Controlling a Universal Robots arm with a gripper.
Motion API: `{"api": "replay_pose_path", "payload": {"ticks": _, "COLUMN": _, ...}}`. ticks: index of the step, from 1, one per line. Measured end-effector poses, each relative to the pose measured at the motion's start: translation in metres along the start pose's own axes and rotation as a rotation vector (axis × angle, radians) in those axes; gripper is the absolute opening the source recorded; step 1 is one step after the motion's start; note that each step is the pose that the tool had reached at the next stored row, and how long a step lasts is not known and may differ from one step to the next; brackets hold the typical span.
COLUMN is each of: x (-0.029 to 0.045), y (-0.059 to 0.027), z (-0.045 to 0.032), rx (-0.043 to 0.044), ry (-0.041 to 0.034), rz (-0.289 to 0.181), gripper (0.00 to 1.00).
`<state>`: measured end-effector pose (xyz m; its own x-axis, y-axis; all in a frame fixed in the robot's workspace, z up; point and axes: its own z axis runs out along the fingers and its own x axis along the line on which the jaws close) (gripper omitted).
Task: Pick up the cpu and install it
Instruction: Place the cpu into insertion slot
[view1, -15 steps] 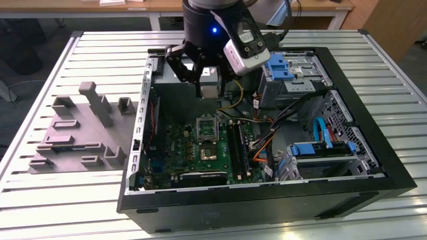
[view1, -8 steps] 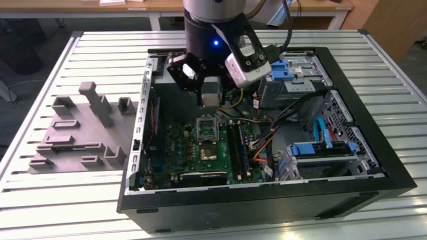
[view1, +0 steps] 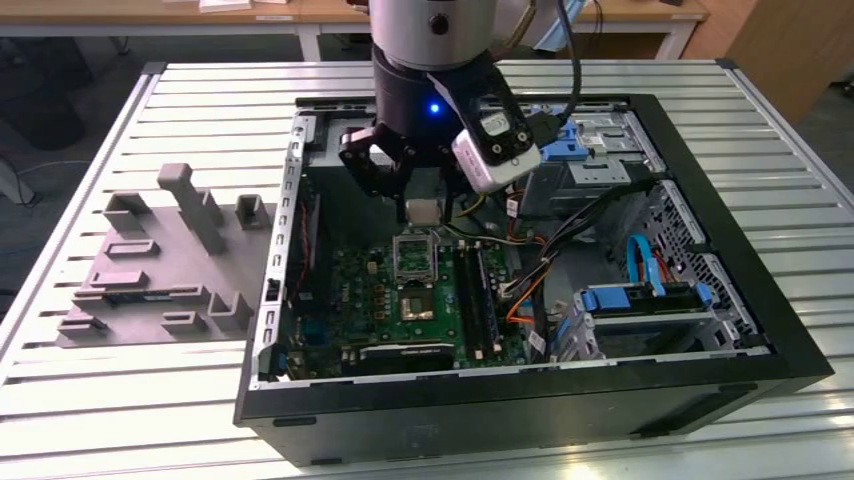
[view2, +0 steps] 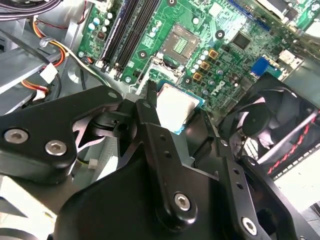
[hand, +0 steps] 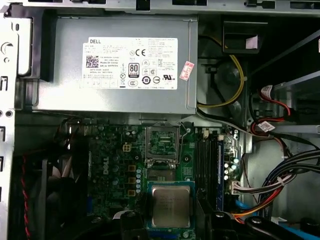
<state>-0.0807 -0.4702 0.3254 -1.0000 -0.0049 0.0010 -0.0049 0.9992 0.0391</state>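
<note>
Now | tool (view2: 178, 114) pinched on the cpu (view2: 175, 106) by opposite edges | I see the cpu, metal top up, held above the motherboard (view1: 380, 300) inside the open case (view1: 534, 400), near the bare socket (view2: 180, 45), not seated | tray (view1: 160, 270) on the surface (view1: 134, 400), beside the case at the exterior view's left

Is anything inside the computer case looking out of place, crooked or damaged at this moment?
Nothing stands out. The gripper holds the cpu by its edges above the motherboard, and the socket lies open and empty. In the first wrist view the cpu looks square to the board.
</note>
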Motion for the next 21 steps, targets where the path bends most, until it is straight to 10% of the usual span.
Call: {"api": "replay_pose_path", "payload": {"ticks": 21, "x": -0.0008, "y": -0.0015, "z": 0.0382, "rx": 0.0000, "ry": 0.0000, "rz": 0.000, "gripper": 0.47}}
